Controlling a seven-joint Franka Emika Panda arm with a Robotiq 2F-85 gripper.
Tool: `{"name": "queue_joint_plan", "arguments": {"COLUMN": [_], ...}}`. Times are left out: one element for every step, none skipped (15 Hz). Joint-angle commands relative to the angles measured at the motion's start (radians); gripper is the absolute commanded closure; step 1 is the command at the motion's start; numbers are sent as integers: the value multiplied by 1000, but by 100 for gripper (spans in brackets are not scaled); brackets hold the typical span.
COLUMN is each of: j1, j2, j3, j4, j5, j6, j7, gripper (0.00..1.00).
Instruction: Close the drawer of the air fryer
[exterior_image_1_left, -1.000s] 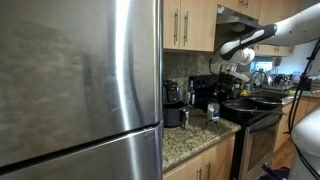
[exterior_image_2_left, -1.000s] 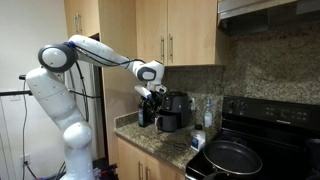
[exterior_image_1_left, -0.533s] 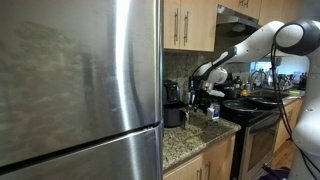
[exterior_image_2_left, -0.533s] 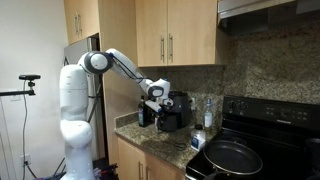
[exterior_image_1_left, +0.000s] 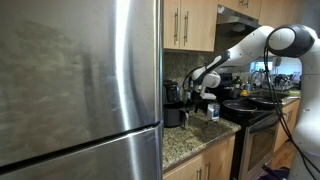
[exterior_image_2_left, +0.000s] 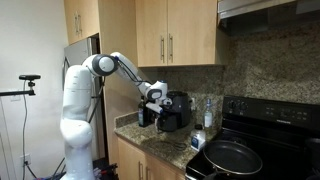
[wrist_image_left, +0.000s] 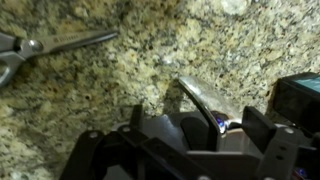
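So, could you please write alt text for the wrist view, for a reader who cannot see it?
The open gripper hangs over a speckled granite countertop, its dark fingers spread wide at the bottom of the picture. What look like metal scissors lie at the upper left, and a dark object is cut off by the right edge.

The small black air fryer (exterior_image_2_left: 180, 103) stands upright, its dark grey drawer (exterior_image_1_left: 174, 117) jutting out.

Speckled granite counter (exterior_image_1_left: 190, 142); above it, wooden cabinets (exterior_image_2_left: 165, 35); flanking it, steel fridge (exterior_image_1_left: 80, 85) and black stove (exterior_image_2_left: 270, 112).
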Motion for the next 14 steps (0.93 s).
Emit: {"name": "queue_joint_plan", "arguments": {"j1": [9, 6, 4, 2, -4, -6, -8, -10, -11, -18, -20, -37, -40, -14], "j2": [58, 69, 88, 103, 109, 54, 63, 69, 71, 86, 105, 117, 133, 150], "j3": [66, 84, 95, 101, 110, 119, 123, 124, 125, 120, 115, 134, 135, 104], "j4": [15, 22, 28, 29, 28, 4, 6, 9, 12, 20, 26, 38, 45, 54], "j5": [-14, 2, 5, -10, -4, -11, -14, -15, -15, -15, -21, 15, -1, -15], "j6": [194, 236, 290, 345, 375, 305, 336, 347, 349, 367, 440, 483, 563, 624], "j7": [-78, -98, -100, -89, -75, -52, -50, -49, -49, -56, -68, -109, -120, -139], "gripper": [0, 0, 0, 0, 0, 0, 0, 0, 0, 0, 0, 0, 0, 0]}}
